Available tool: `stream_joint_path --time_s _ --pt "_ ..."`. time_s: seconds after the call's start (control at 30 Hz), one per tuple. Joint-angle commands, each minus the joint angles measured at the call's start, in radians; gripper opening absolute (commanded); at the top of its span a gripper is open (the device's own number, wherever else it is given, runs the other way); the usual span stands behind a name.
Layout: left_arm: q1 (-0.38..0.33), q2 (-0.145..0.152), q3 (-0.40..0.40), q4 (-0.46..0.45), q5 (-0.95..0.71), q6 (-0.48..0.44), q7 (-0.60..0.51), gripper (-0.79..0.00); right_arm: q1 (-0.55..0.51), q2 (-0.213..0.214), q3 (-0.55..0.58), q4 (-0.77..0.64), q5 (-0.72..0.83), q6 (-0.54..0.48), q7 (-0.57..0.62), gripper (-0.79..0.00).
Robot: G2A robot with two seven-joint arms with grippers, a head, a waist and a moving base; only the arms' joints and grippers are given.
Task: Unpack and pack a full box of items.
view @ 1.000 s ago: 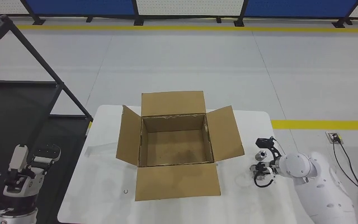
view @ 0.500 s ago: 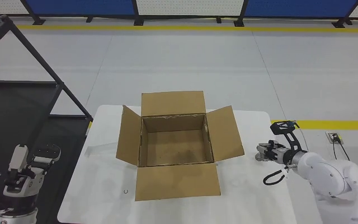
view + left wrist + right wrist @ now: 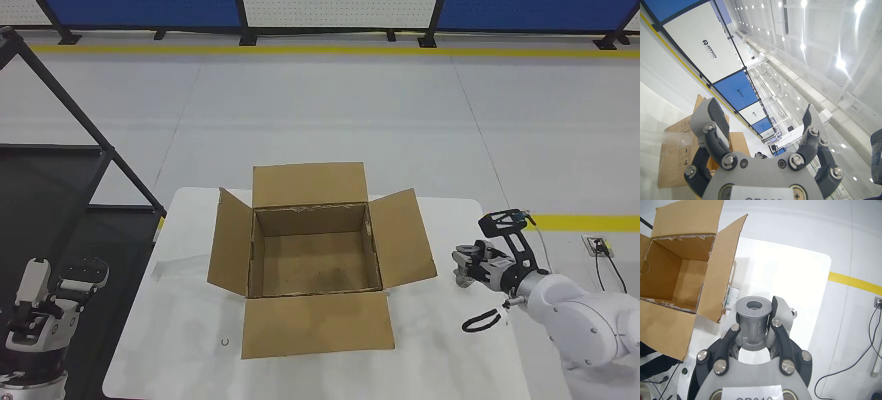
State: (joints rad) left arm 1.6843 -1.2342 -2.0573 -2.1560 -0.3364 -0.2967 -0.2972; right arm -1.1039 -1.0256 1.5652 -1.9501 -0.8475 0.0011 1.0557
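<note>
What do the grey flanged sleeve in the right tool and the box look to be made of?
The flanged sleeve in the right tool looks like metal, maybe aluminium: dull matte grey, crisp rim and bore; grey plastic is not ruled out. The box is plain brown corrugated cardboard: fluting shows at its torn edges.

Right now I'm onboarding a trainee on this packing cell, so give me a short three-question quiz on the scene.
1. True or false: the left gripper is open and holds nothing.
2. What does the right gripper hold? A: a grey metal sleeve. B: a roll of tape. C: nothing.
3. Fill in: the four flaps of the cardboard box are all ____.

Key: 1 true; 2 A; 3 open.
</note>
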Motion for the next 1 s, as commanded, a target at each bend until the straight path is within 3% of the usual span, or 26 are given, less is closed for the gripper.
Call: stream_joint_path --time_s 0.0,0.1,0.23,0.5,0.73,0.97 --pt "0.000 0.000 0.000 0.000 0.000 0.000 0.000 0.000 -0.005 0.000 -0.003 0.001 0.001 -0.005 -0.011 -0.785" --pt "0.000 0.000 0.000 0.000 0.000 0.000 0.000 0.000 -0.008 -0.001 -0.024 0.002 -0.001 -0.036 -0.054 -0.785" --pt "0.000 0.000 0.000 0.000 0.000 0.000 0.000 0.000 0.034 -0.007 -0.057 -0.024 0.001 0.009 -0.110 -0.785" --pt "0.008 -0.004 -0.031 0.028 -0.032 -0.010 0.033 0.000 0.251 -0.027 -0.248 -0.023 -0.030 0.021 -0.071 -0.785" --pt "0.024 -0.007 -0.069 0.042 -0.073 -0.028 0.033 0.000 0.556 -0.091 -0.550 0.192 0.005 0.018 -0.045 -0.785" --pt "0.031 -0.009 -0.084 0.039 -0.085 -0.029 0.032 0.000 0.772 -0.193 -0.798 0.501 0.104 0.081 -0.100 -0.785"
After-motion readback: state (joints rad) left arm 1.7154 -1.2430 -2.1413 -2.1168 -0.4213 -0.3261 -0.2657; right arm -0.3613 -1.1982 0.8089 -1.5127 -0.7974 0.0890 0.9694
